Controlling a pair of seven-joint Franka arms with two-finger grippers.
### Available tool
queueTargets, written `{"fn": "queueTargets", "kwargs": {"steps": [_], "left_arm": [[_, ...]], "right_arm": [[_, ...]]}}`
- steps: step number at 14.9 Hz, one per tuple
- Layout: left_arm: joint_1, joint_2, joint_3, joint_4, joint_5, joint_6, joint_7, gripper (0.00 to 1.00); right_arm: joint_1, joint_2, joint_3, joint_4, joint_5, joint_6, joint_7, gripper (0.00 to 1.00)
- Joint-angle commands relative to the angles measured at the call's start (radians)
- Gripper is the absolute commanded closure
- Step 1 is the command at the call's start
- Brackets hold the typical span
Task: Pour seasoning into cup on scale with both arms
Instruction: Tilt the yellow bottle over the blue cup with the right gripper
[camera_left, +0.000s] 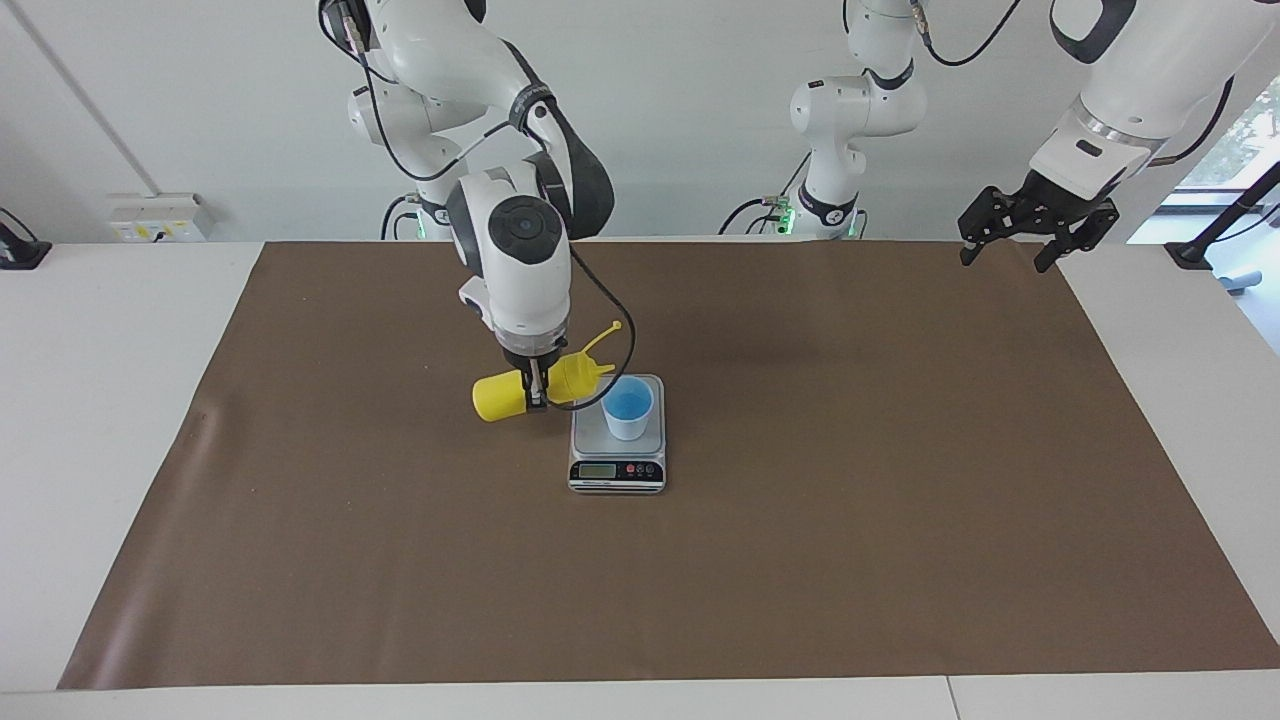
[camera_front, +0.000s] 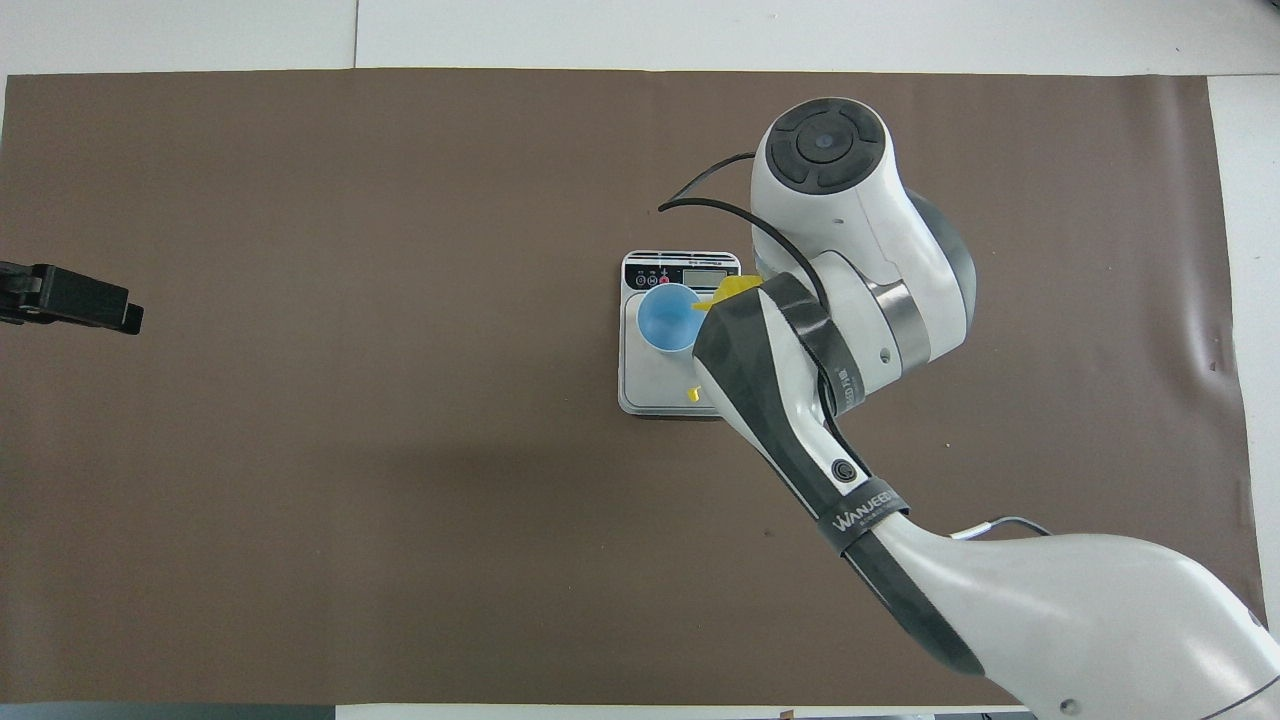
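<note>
1. Overhead view: the right arm (camera_front: 830, 330) covers nearly all of the yellow bottle (camera_front: 728, 288); only slivers of yellow show beside the cup (camera_front: 670, 316).
2. Overhead view: the right gripper is wholly hidden under its own arm.
3. Overhead view: the same arm overlaps one corner of the scale (camera_front: 655, 385).
4. Overhead view: the left gripper (camera_front: 70, 296) is cut off by the picture's edge.
5. Facing view: the scale's display (camera_left: 597, 470) is too small to read.
6. Facing view: both arms' upper links run out of the top edge.

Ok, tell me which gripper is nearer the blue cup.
Right. The right gripper holds the yellow squeeze bottle beside the cup; the left gripper waits over the mat's edge at its own end.
</note>
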Motion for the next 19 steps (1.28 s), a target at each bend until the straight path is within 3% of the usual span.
{"fn": "queueTargets", "kwargs": {"steps": [1,12,19], "left_arm": [[0.012,-0.017,-0.005,-0.013,-0.010,-0.009,0.012,0.00],[0.012,-0.017,-0.005,-0.013,-0.010,-0.009,0.012,0.00],[0.012,-0.017,-0.005,-0.013,-0.010,-0.009,0.012,0.00]], "right_arm": [[0.026,0.015,-0.002,0.040,-0.069,-0.046,0.019,1.00],[0.084,0.069,-0.002,0.044,-0.281,-0.121,0.039,1.00],[0.072,0.107,-0.002,0.138,-0.253,-0.166,0.083,1.00]]}}
